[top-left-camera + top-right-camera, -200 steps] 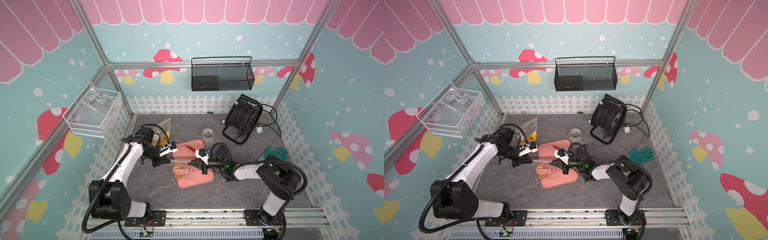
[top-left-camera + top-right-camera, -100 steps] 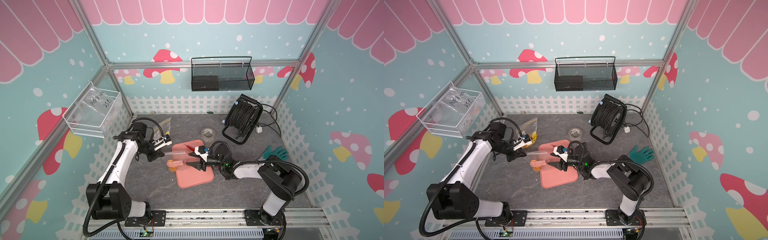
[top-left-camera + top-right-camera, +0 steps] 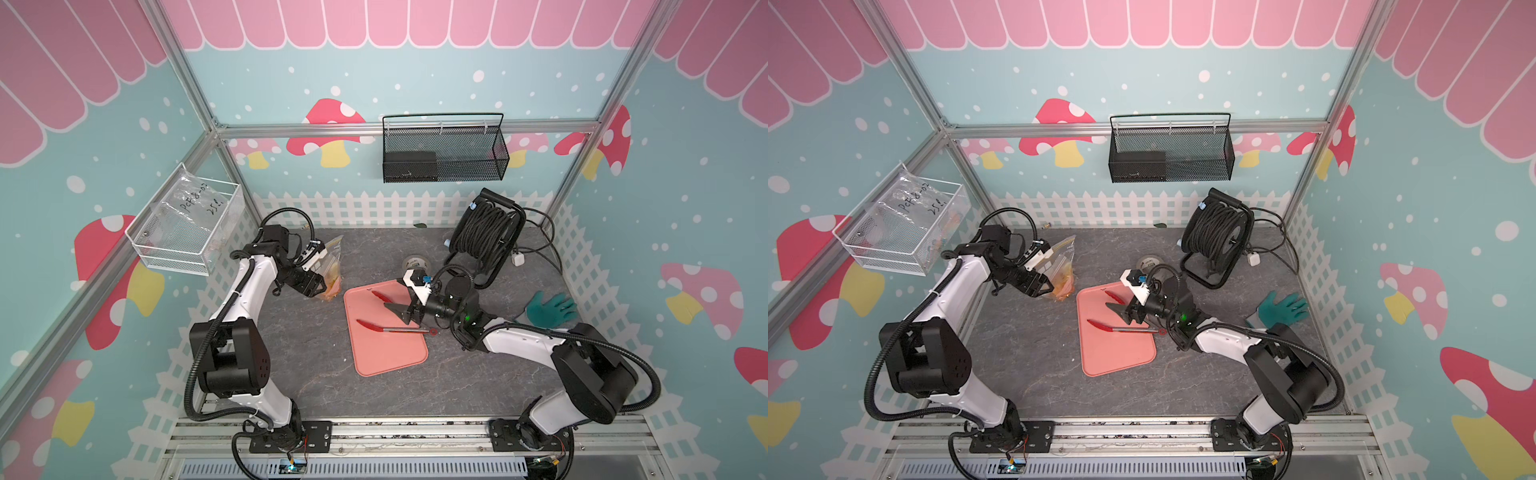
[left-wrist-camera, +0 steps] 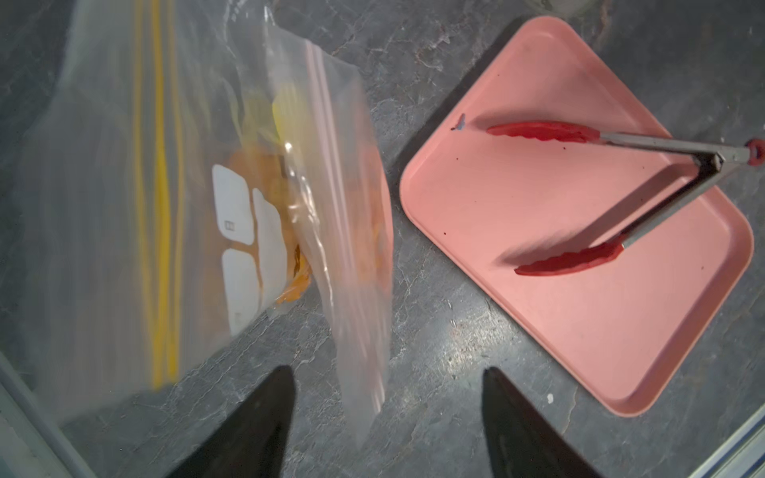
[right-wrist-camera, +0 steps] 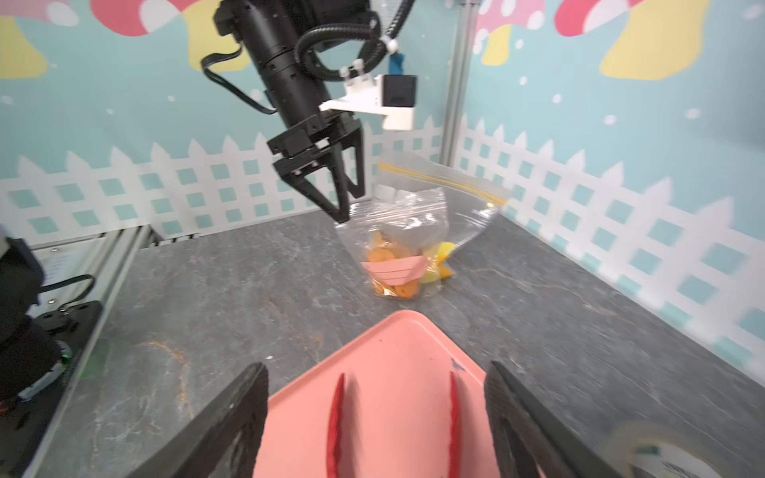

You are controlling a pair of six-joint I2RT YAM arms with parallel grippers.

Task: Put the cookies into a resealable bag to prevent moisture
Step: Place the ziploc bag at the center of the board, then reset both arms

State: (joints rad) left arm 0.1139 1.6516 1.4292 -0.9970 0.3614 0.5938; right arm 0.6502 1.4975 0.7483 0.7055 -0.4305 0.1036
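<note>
Both my claws hang open, empty. The cookies (image 5: 385, 256) sit inside the clear bag (image 5: 414, 211), slumped on the bench (image 3: 299, 353) just beside my left claw (image 3: 316, 288), at its two o'clock in a top view. My right claw (image 3: 400, 305) is farther, over the tray (image 3: 386, 357). The zip (image 4: 331, 136) looks unsealed, though blur hides it. The bag's pink label (image 4: 234, 207) is unreadable.

My white-and-black left arm (image 3: 249, 291) reaches forward with its elbow bent. At its end, my left black two-fingered gripper (image 3: 318, 289) points down and inward, jaws spread wide and gripping nothing. My white-and-black right arm (image 3: 515, 336) stretches low toward the centre. My right black two-fingered gripper (image 3: 398, 312) lies nearly level, jaws also parted and empty.
</note>
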